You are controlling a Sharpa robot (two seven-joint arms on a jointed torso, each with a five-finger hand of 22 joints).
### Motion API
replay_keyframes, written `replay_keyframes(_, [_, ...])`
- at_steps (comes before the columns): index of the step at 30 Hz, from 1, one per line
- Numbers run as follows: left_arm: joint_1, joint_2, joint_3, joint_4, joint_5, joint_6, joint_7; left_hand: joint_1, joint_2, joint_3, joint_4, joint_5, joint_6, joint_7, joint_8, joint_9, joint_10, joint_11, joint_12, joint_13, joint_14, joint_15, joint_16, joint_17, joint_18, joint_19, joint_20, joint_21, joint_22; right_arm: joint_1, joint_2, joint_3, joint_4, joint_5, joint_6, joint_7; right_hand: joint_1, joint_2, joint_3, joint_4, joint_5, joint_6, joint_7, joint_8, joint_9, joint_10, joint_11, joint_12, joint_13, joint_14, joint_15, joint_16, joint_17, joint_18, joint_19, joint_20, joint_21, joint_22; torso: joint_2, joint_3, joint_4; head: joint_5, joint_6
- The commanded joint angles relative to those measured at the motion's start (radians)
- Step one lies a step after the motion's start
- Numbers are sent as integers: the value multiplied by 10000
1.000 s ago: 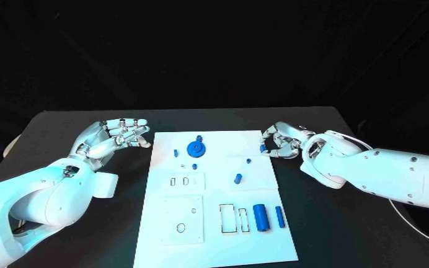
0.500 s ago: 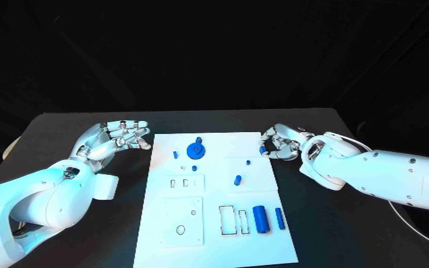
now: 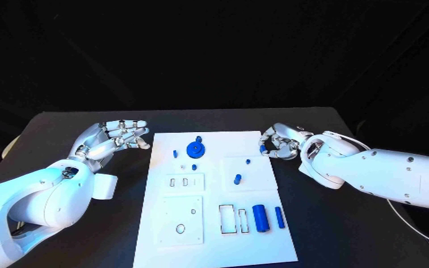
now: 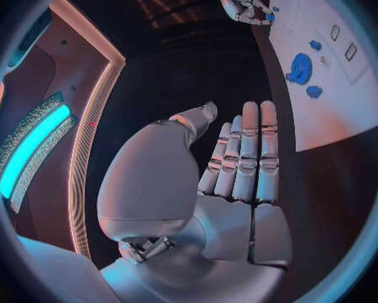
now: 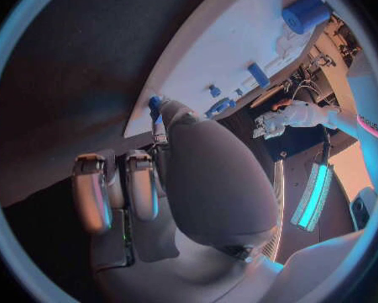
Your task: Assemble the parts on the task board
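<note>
Parts lay spread over the task board (image 3: 214,243), the white plate between my two hands on the black tabletop (image 3: 54,125). My left hand (image 3: 114,136) hovered just beside the board's far left corner, fingers apart and stretched toward it, holding nothing; the left wrist view showed the same flat, released palm (image 4: 239,175). Just past those fingertips, on the board, sat a small blue peg (image 3: 175,154) and then the blue gear (image 3: 196,149), with another tiny blue piece (image 3: 194,167) nearer me. Farther toward my right hand lay a short blue pin (image 3: 238,179). Well back from both hands, at the board's near right part, a blue cylinder (image 3: 260,218) lay beside a thinner blue bar (image 3: 279,217). My right hand (image 3: 281,142) was at the board's far right edge, fingers curled in around a small blue part (image 3: 264,149); the right wrist view showed that blue piece (image 5: 155,104) at the fingertips, so I took it as pinched there.
</note>
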Motion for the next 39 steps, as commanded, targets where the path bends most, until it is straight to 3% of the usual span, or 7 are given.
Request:
replay_keyframes(1, [8,4,7,27,23,133,30,-48,15,37,2,34,-89,101,-31,-12,-42,8,-19,-15,-76,24,52,10,43,-73,-14,68,9,-12,14,-4,-11,-94,167,32,29,85,40,-12,-4,75,-7,52,14,4,-61,42,1059,1058,-71,49,2555,-144,1045,-47,54,2630,-6,7,-5,4,-20])
replay_keyframes(14, [8,-8,7,31,23,131,21,-48,15,37,2,34,-89,101,-31,-12,-42,8,-19,-15,-76,24,52,10,43,-73,-14,68,9,-12,43,-4,-18,-93,-74,-44,-82,36,63,19,-95,107,-12,79,9,23,-76,65,1079,1063,-71,59,2575,-144,1045,-64,54,2630,-5,4,-17,-12,-19])
replay_keyframes(20, [8,-5,7,39,23,131,22,-48,15,37,2,34,-89,101,-31,-12,-42,8,-19,-15,-76,24,52,10,43,-73,-14,68,9,-12,69,-4,36,-69,-406,-233,-130,288,354,-16,171,230,47,197,28,10,-43,31,1061,1072,7,78,2612,-144,1045,-16,54,2630,-8,1,0,-36,-31])
replay_keyframes(23, [8,1,7,59,23,131,23,-48,15,37,2,34,-89,101,-31,-12,-42,8,-19,-15,-76,24,52,10,43,-73,-14,68,9,-10,65,0,169,-83,-572,-434,-152,422,773,-74,-516,227,31,297,50,13,-63,27,1066,1071,3,76,2608,-144,1045,-5,54,2630,-16,-4,-1,-30,-39])
replay_keyframes(25, [8,8,7,71,23,132,25,-48,15,37,2,34,-89,101,-31,-12,-42,8,-19,-15,-76,24,52,10,43,-73,-14,68,9,3,43,7,353,-125,-669,-635,-238,478,926,-61,-640,249,16,361,71,-20,-62,-32,1026,1062,-4,56,2570,-144,1045,-6,54,2630,-31,-8,-2,-32,-38])
replay_keyframes(29, [8,23,7,79,23,116,17,-48,15,37,2,34,-89,101,-31,-12,-42,8,-19,-15,-76,24,52,10,43,-73,-14,68,9,76,6,23,774,-291,-777,-1054,-337,524,1044,-41,-711,258,-1,420,92,-37,-75,-71,1000,1062,-10,56,2571,-144,1045,-11,54,2630,-64,-31,-5,-21,-41])
replay_keyframes(39, [9,59,8,107,21,70,5,-64,25,52,-13,33,-84,100,-31,-10,-39,7,-11,-13,-79,25,57,16,46,-107,-9,111,41,292,148,36,1866,-508,-775,-2183,-507,544,1171,-6,-807,197,-9,468,109,-120,-84,-226,891,1052,-19,35,2533,-144,1045,-19,54,2630,-183,-147,36,-41,-187])
